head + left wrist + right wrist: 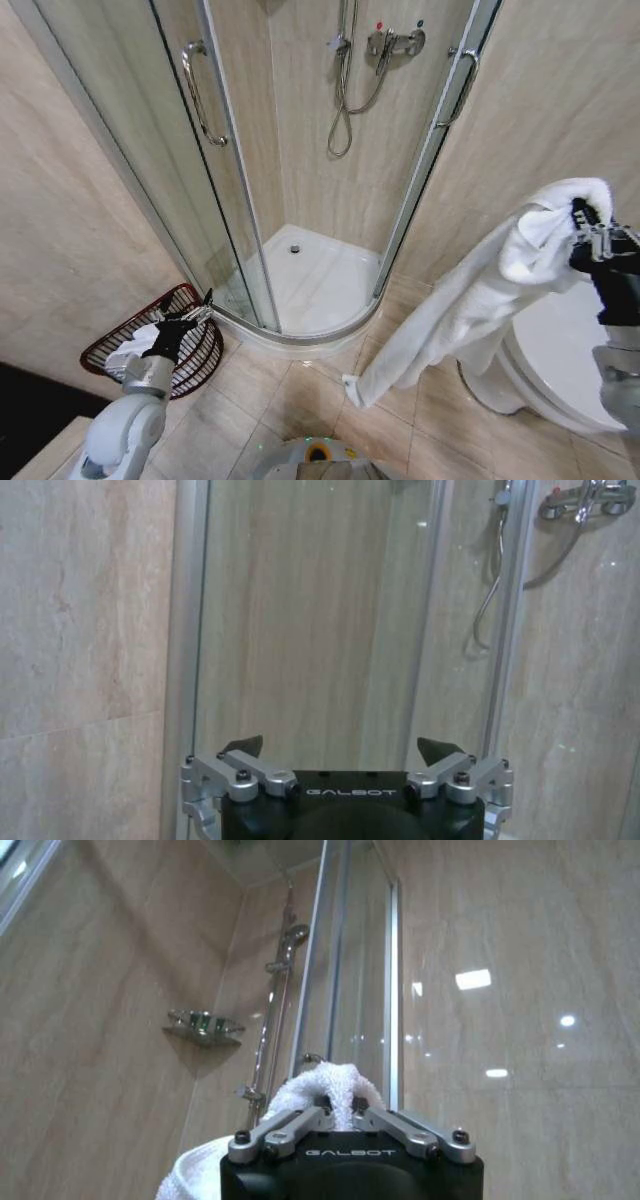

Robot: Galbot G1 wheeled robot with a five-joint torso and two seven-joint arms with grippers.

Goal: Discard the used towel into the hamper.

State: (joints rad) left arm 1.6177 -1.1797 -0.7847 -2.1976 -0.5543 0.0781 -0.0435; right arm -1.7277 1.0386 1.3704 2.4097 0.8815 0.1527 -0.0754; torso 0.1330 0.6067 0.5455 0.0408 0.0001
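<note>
While the right tool pinches the white towel by one bunched end, held high over the toilet with the rest trailing down to the floor tiles, the job looks barely half done. At the far side, by the shower's left edge, sits the hamper, with something white already in it. Over it hangs the left tool, spread and empty. Carrying across and dropping remain.
</note>
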